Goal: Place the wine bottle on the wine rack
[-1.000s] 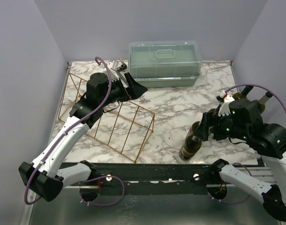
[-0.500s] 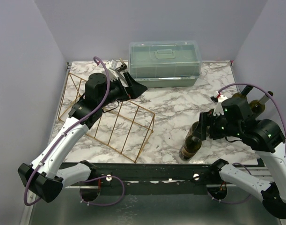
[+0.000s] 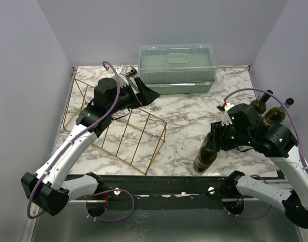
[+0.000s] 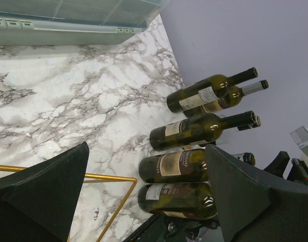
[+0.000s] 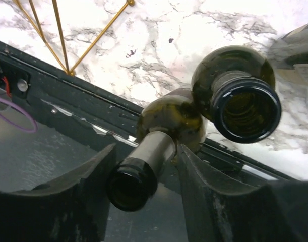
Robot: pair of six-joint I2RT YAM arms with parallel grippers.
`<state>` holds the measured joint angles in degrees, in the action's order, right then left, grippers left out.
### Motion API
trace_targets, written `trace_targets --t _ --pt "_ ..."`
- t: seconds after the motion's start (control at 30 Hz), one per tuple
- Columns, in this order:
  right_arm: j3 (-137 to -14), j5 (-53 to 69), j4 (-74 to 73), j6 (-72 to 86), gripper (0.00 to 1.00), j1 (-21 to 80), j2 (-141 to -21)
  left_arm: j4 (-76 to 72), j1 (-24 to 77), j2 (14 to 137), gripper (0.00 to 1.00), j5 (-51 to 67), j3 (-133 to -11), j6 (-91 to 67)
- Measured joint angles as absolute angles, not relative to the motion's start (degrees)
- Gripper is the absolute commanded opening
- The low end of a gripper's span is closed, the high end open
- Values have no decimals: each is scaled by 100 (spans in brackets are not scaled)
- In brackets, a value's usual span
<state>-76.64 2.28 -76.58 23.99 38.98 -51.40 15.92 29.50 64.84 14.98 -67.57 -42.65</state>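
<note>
Your right hand [image 5: 146, 151] has a finger on either side of the neck of the standing wine bottle [image 5: 169, 121], close in, with a thin gap showing on one side. You cannot tell whether it truly grips. A second, open-mouthed bottle [image 5: 237, 96] stands just beside it, past the fingers. The wine rack [image 3: 158, 143] lies well off to that hand's left on the marble table [image 3: 189, 116]. Your left hand [image 3: 147, 94] hangs just beyond the rack's far edge, fingers spread wide, holding nothing.
</note>
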Motion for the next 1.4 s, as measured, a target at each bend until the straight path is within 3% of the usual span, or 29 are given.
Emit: trace_targets --t 0.13,0.33,0.77,1.23,1.4 --pt "-7671 117 -7607 2368 23 3986 -5203 1590 2950 6528 99 1498 -6759 -4268" --pt "-7686 12 -7636 2381 2 4058 -5227 1590 2950 6560 99 1581 -6759 -4270" --pt "-8208 222 -7614 2261 0 4051 -5712 1544 3297 7011 99 2414 -6781 -4058" --pt "-8442 854 -6978 2322 1 4051 -5900 1431 5712 6910 99 2189 -6499 -1852" --pt "-8501 1000 -6810 2375 1 4051 -5942 1468 6031 7100 99 1927 -6525 -1496"
